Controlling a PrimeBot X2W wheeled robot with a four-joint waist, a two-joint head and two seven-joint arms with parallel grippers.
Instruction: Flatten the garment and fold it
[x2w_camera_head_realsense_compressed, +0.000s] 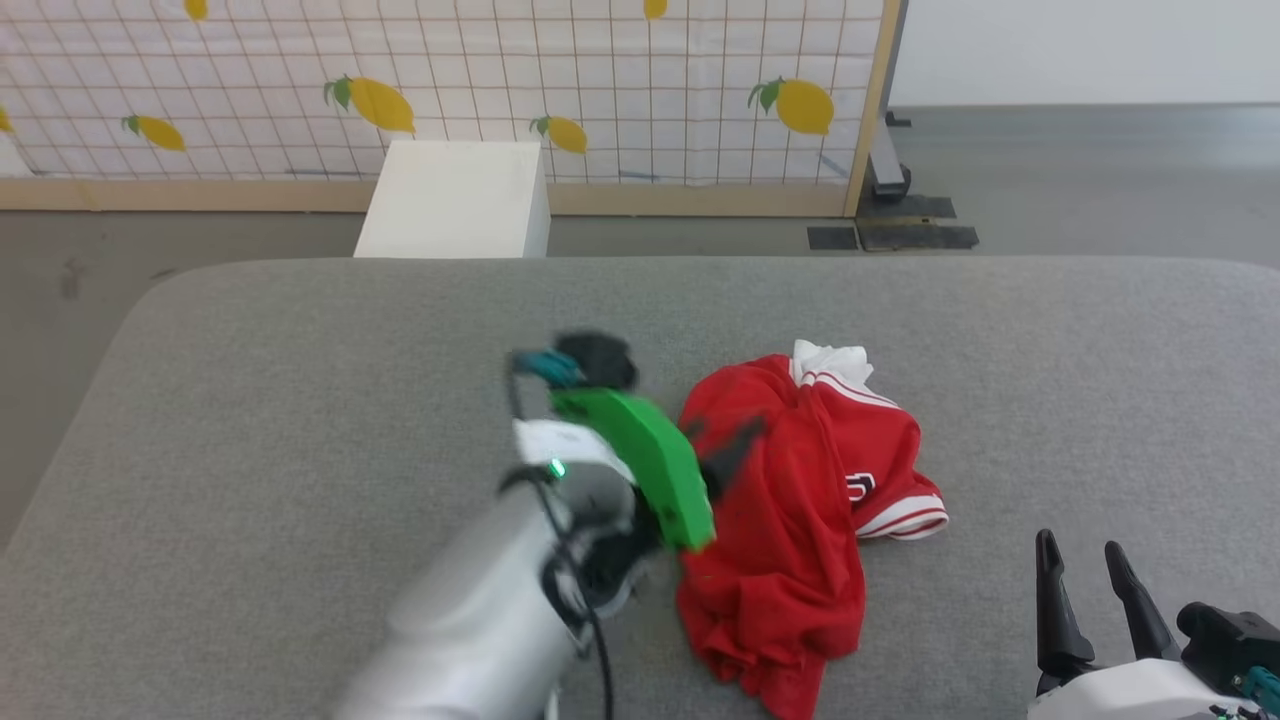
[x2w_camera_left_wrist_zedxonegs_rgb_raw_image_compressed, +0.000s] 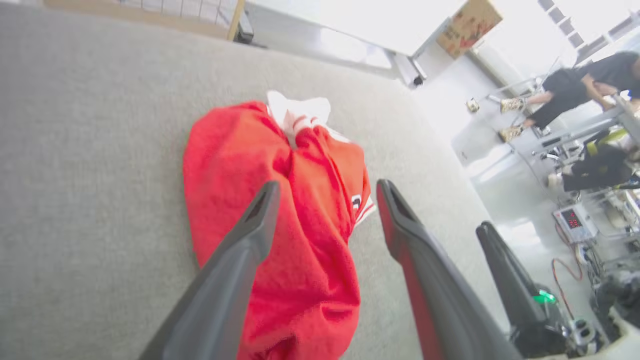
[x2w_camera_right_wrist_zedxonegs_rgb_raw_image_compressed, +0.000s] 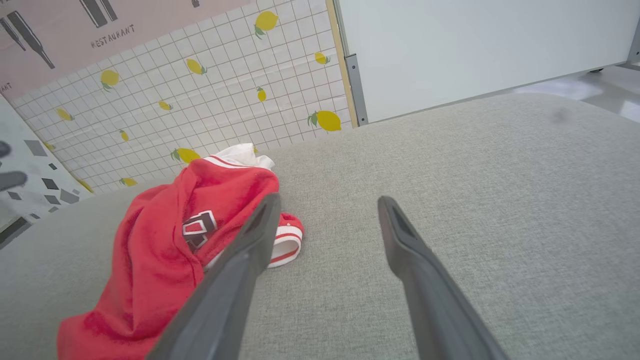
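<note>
Garment (x2w_camera_head_realsense_compressed: 790, 500): thin red cloth, matt, fine knit texture; cuffs are white ribbed knit w/ red stripes. Worktop (x2w_camera_head_realsense_compressed: 300, 400): covered in grey woven fabric, coarse weave, matt (grain clearest in the right wrist view). Left fingers (x2w_camera_left_wrist_zedxonegs_rgb_raw_image_compressed: 235, 265) & right fingers (x2w_camera_right_wrist_zedxonegs_rgb_raw_image_compressed: 425, 280): dark, smooth, satin-matt, plastic-looking. Green cover (x2w_camera_head_realsense_compressed: 650, 465) on the left arm: smooth plastic, slight sheen. Forearm (x2w_camera_head_realsense_compressed: 470, 610): pale grey, smooth shell. Box (x2w_camera_head_realsense_compressed: 455, 200): white, smooth, matt. Backdrop frame (x2w_camera_head_realsense_compressed: 870, 110): light wood. Floor (x2w_camera_head_realsense_compressed: 1100, 180): grey, smooth.
</note>
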